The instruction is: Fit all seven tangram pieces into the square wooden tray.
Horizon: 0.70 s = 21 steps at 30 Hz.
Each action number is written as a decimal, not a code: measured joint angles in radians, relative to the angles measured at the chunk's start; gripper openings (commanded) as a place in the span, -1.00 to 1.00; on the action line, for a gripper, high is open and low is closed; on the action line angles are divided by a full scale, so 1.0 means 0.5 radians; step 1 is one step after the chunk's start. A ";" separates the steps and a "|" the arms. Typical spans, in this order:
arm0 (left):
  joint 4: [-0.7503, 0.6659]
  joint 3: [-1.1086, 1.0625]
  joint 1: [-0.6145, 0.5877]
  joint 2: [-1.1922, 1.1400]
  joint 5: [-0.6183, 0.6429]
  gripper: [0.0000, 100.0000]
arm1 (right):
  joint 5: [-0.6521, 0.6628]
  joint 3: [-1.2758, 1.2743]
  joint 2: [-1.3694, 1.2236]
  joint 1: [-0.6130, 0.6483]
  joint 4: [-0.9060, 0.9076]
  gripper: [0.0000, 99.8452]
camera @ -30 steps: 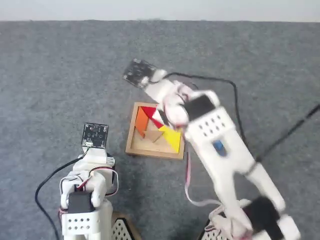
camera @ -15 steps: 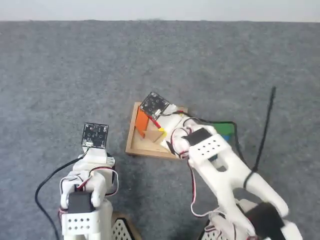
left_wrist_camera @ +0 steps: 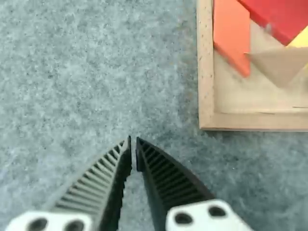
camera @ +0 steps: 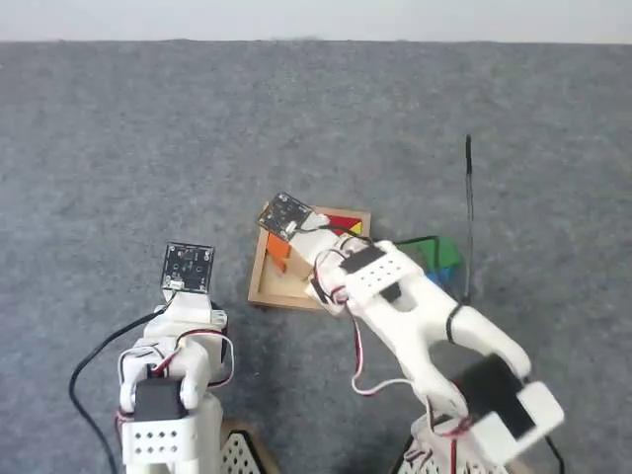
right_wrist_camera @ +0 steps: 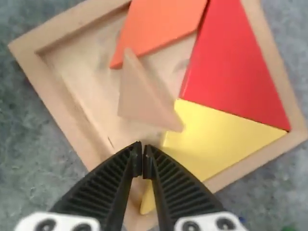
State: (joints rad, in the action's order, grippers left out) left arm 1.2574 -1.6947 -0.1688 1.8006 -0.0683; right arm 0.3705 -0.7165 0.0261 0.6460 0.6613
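The square wooden tray [camera: 259, 286] lies mid-table. In it I see an orange piece [right_wrist_camera: 159, 21], a red triangle [right_wrist_camera: 231, 72], a yellow triangle [right_wrist_camera: 221, 139] and a wood-coloured triangle [right_wrist_camera: 139, 94]. My right gripper [right_wrist_camera: 139, 150] is shut and holds nothing; it hangs over the tray's bare floor, close to the yellow triangle's edge. A green piece [camera: 439, 249] and a blue piece [camera: 446, 274] lie on the carpet to the right of the tray. My left gripper [left_wrist_camera: 133, 144] is shut over bare carpet, a little short of the tray's near left corner [left_wrist_camera: 206, 96].
Grey carpet covers the table all round. The right arm [camera: 395, 306] reaches across the tray's right half and hides part of it from above. A black cable [camera: 468, 197] sticks up from the right arm. The left arm's base [camera: 163, 395] stands front left.
The right arm has drawn back from beyond the tray's far edge and now hangs over the tray. The green and blue pieces have come into view. The left arm has kept still.
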 measured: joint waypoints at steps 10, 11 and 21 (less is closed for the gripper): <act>0.000 0.000 0.000 0.000 0.000 -0.96 | -0.003 0.249 -0.230 0.000 0.000 -0.96; 0.000 0.000 0.000 0.000 0.000 -0.96 | -0.003 0.264 -0.239 0.000 0.000 -0.96; 0.000 0.000 0.000 0.000 0.000 -0.96 | 0.000 0.405 -0.258 -0.003 0.018 -0.96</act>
State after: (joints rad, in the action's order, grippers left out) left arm 1.2574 -1.6947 -0.1688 1.8006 -0.0683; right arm 0.3705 -0.5140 -0.1028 0.6444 0.6705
